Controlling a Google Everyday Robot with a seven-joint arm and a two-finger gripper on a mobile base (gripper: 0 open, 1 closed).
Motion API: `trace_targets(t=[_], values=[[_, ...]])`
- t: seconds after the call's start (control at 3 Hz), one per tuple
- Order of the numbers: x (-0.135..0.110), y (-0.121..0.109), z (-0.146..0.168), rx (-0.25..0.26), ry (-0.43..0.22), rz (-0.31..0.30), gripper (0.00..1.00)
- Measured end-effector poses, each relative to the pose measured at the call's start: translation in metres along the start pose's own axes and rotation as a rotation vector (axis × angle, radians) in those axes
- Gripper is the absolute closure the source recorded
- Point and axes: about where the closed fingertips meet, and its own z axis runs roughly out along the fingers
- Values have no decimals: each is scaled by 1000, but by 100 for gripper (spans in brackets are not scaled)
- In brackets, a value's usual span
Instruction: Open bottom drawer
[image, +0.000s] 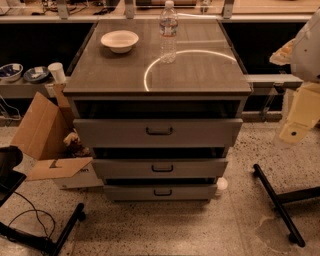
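Observation:
The bottom drawer (160, 192) is the lowest of three grey drawers in the cabinet (157, 75). It has a flat grey front and a small dark bar handle (162, 192). Its front stands a little forward, with a dark gap above it. The middle drawer (160, 168) and the top drawer (157, 132) also stand a little forward. My gripper (299, 122), cream-coloured, hangs at the right edge of the view. It is well right of the cabinet, higher than the cabinet top, and touches nothing.
A white bowl (120, 41) and a water bottle (168, 31) stand on the cabinet top. An open cardboard box (47, 135) sits left of the cabinet. Black stand legs lie on the floor at right (277, 200) and left (65, 230). A small white object (221, 184) lies by the cabinet's bottom right corner.

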Motion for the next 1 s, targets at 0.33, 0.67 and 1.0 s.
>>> trace_targets(t=[0.33,0.67,1.0], values=[[0,0,0,0,0,0,0],[-1,10,17,-10,-16,0,0],[-7,40,64,-37,-78,29,0]])
